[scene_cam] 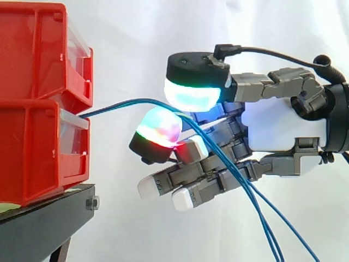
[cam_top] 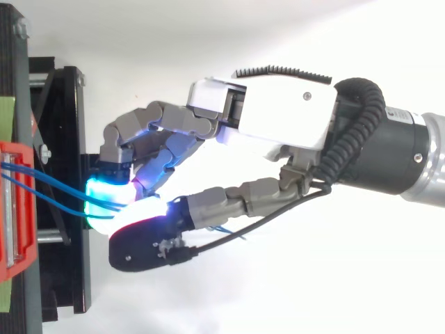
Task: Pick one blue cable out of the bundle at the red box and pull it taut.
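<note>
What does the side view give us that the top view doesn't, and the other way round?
Side view: two red bins stacked on the black stand. The blue cables leave the lower bin's front, pass between the hand's glowing pads and hang down past the curled fingers.
Top view: the hand's white back, the wrist, and two cable strands running side by side into the pads.
Both: the hand closed on the cables just in front of the bins, with the run to the bin curved, not taut.

Your hand [cam_top: 278, 111]: white palm shell, grey segmented fingers [scene_cam: 272, 83], black-capped pads [scene_cam: 192, 94] glowing cyan, green and red; black wrist [cam_top: 389, 149], silver arm [cam_top: 434, 163] behind.
</note>
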Action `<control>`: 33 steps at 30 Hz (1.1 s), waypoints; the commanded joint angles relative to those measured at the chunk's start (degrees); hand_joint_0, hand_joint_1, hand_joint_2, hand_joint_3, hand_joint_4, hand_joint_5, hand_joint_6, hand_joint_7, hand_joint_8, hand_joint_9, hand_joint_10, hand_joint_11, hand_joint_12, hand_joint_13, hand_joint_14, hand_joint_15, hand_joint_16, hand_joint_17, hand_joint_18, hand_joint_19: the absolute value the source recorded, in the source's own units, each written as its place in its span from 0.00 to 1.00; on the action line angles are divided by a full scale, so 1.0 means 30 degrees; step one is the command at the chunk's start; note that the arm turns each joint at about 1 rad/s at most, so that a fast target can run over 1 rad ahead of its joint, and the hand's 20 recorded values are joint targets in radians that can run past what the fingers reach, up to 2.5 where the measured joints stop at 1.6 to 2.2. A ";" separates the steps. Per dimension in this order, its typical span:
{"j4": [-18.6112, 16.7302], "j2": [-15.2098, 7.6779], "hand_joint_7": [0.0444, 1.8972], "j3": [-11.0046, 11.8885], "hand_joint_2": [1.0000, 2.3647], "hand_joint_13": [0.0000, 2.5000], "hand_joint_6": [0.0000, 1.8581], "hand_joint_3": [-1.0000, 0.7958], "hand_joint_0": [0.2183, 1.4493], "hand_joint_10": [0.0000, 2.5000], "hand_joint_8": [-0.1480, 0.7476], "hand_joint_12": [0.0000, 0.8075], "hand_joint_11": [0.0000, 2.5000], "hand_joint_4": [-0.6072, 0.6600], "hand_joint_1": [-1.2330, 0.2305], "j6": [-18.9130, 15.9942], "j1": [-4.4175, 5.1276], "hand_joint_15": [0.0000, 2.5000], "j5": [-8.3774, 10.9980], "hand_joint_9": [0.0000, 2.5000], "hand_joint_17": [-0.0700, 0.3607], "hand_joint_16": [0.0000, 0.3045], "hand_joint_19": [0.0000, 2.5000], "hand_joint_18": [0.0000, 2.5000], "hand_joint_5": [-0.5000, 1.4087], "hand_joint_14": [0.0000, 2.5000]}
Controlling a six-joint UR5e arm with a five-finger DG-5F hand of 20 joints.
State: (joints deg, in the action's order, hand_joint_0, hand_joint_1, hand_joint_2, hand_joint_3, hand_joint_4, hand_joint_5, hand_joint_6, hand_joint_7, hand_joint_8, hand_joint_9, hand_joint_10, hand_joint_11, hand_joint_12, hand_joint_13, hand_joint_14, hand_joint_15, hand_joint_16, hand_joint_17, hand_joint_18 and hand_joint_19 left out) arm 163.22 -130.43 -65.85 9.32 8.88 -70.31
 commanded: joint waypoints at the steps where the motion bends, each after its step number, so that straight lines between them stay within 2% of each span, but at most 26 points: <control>1: -0.0003 0.0000 0.67 0.0007 0.02 0.21 0.47 0.50 0.29 0.01 0.60 0.55 0.44 0.66 0.34 0.0000 0.0000 0.10 0.0000 0.33 0.48 0.20 0.16 0.25 0.18 0.00; 11: -0.0003 0.0000 0.68 0.0007 0.02 0.21 0.47 0.53 0.31 0.01 0.59 0.54 0.45 0.61 0.29 0.0000 0.0029 0.10 0.0000 0.33 0.48 0.20 0.15 0.25 0.18 0.00; 17: 0.0056 0.0000 0.68 0.0007 0.02 0.20 0.48 0.51 0.34 0.01 0.57 0.54 0.44 0.58 0.21 0.0000 0.0029 0.10 0.0000 0.31 0.47 0.19 0.14 0.25 0.17 0.00; 24: 0.0056 0.0000 0.67 0.0037 0.02 0.19 0.48 0.46 0.36 0.01 0.57 0.53 0.44 0.64 0.18 0.0000 0.0029 0.09 0.0000 0.29 0.47 0.20 0.13 0.24 0.17 0.00; 28: 0.0056 0.0000 0.64 0.0037 0.00 0.18 0.47 0.28 0.30 0.01 0.57 0.54 0.44 0.66 0.19 0.0000 0.0029 0.10 -0.0029 0.28 0.48 0.20 0.14 0.23 0.16 0.00; 33: 0.0056 0.0000 0.60 0.0037 0.00 0.19 0.47 0.28 0.21 0.01 0.61 0.58 0.44 0.67 0.28 0.0000 0.0029 0.10 -0.0029 0.30 0.51 0.22 0.15 0.24 0.16 0.00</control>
State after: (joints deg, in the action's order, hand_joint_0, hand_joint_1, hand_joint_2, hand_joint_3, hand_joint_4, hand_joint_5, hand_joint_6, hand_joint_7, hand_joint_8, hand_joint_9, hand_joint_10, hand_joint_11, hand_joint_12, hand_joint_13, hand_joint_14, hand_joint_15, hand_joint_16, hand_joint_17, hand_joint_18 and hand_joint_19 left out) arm 163.39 -130.43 -65.75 9.32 8.98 -70.36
